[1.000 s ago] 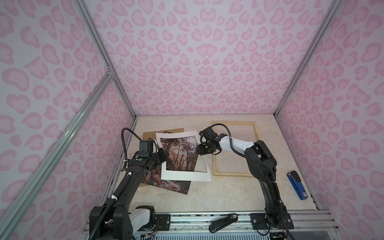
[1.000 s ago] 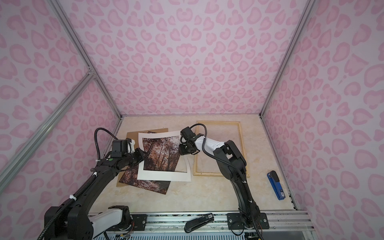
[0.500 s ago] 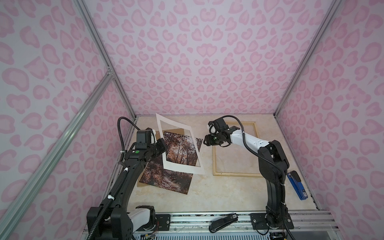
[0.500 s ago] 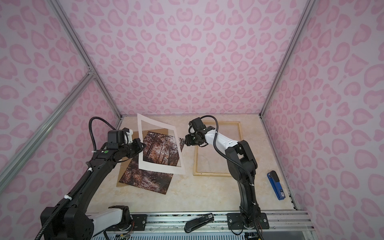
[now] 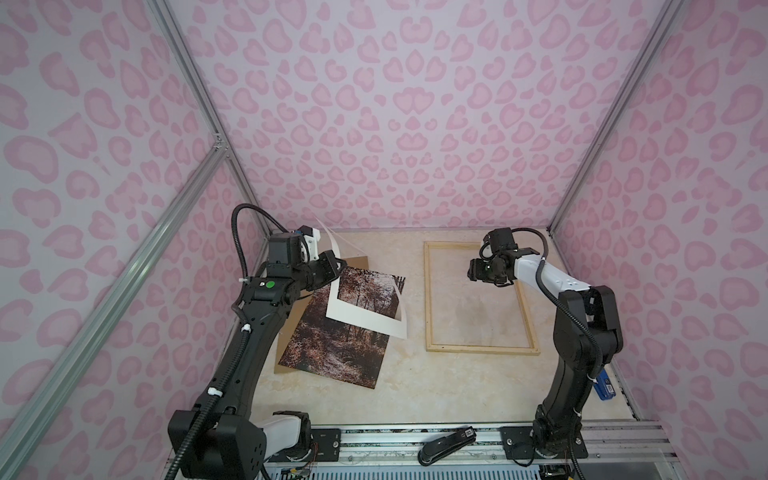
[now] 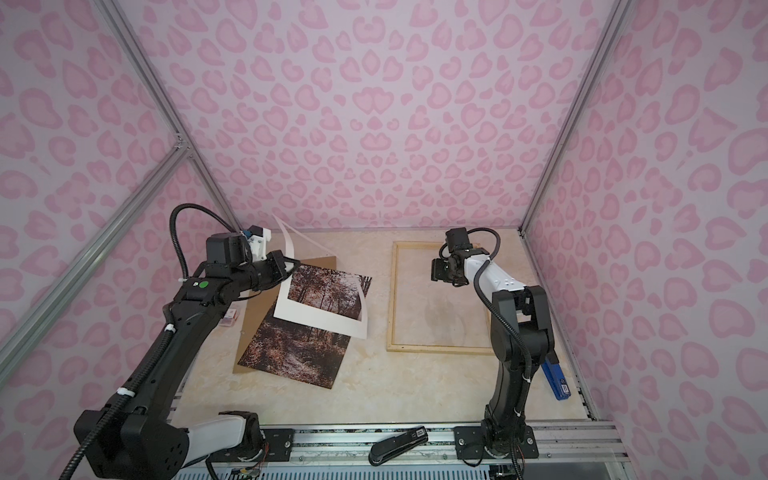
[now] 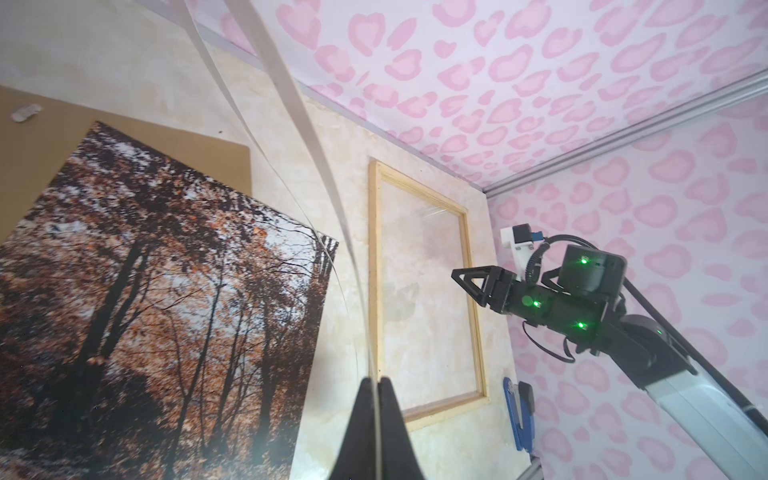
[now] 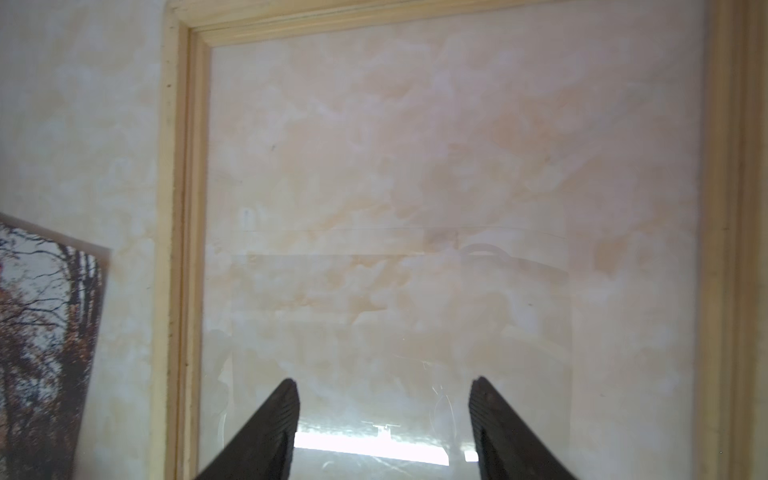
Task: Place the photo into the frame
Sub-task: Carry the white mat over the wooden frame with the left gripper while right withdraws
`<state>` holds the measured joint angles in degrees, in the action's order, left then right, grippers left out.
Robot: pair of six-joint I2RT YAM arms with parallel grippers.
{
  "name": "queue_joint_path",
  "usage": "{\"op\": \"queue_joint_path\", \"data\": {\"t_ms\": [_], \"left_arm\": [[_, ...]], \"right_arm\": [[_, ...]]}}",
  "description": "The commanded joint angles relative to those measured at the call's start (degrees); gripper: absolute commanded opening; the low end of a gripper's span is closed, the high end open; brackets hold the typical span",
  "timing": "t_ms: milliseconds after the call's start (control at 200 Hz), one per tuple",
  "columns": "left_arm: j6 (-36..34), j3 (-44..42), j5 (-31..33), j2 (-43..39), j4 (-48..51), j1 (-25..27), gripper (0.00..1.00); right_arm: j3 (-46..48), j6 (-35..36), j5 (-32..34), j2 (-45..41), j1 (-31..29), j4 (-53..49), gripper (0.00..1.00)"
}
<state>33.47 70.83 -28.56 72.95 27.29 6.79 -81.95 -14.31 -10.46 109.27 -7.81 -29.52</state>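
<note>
My left hand [image 5: 337, 264] is clamped on one long edge of the white mat border [image 5: 365, 322]. In the left wrist view the sheet runs edge-on between the two pads, which are pressed together on it. The mat border hangs tilted, with its far end raised toward the back wall and its near corner low over the photo [image 5: 332, 353]. I cannot tell whether that corner touches the print. The photo lies flat, picture side up, on the brown backing board [image 5: 358, 263], rotated so that the board's edges show past it at the far corner and the left side. The frame [image 5: 482, 348] lies flat on the surface [image 5: 415, 395] to the right of the photo, with a bare strip of surface between their nearest edges. My right hand [image 5: 473, 272] hovers above the far half of the frame with its fingers spread apart. Bare surface shows through the frame's opening.
</note>
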Motion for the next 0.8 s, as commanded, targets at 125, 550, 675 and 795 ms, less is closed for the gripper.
{"op": "queue_joint_path", "data": {"t_ms": [125,550,675,795], "left_arm": [[0.94,8.47,-2.62,6.31,-2.87,6.39,0.04],[5.54,17.56,-2.29,17.13,-11.25,15.54,0.04],[8.10,17.44,-2.20,20.14,-16.14,17.54,0.04],[10.46,15.28,-0.92,22.35,-21.14,19.24,0.04]], "right_arm": [[-1.12,3.17,5.92,0.62,7.27,-3.94,0.63],[-2.68,2.23,-5.43,5.91,19.46,-0.30,0.66],[-4.94,1.96,-8.93,7.97,20.84,0.14,0.67],[-5.56,1.24,-10.99,9.14,21.13,0.75,0.67]]}}
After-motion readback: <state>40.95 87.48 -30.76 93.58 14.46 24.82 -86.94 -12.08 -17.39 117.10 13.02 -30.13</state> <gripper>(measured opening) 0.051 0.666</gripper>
